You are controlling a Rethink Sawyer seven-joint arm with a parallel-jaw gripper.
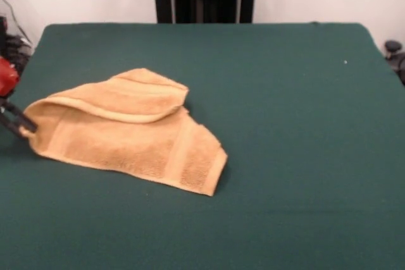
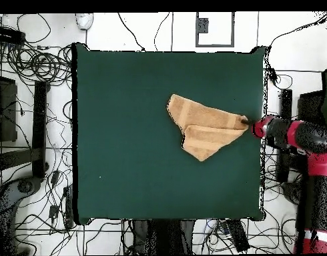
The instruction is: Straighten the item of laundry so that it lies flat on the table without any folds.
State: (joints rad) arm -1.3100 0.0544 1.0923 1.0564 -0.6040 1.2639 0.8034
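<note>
A tan terry towel (image 1: pixel 130 134) lies on a large dark green table (image 1: pixel 285 124). In the front view it sits left of the table's middle, reaching almost to the left edge. It is not flat: an upper layer is folded over on itself and forms a rounded, raised flap across the top, while a lower layer spreads out beneath it toward the near side, ending in a corner that points to the lower right. Woven border bands run across the lower layer.

At the far left edge of the front view, the robot's gripper (image 1: pixel 24 128) meets the towel's leftmost corner. Its dark fingers (image 1: pixel 14 118) are closed narrowly on that corner, pinching the cloth. A bit of the red arm (image 1: pixel 6 75) shows just above.

In the overhead view, the towel (image 2: pixel 205 127) lies right of centre, its pointed end touching the gripper (image 2: pixel 249 123) near the table's right edge. The red and black arm (image 2: pixel 296 135) reaches in from the right.
</note>
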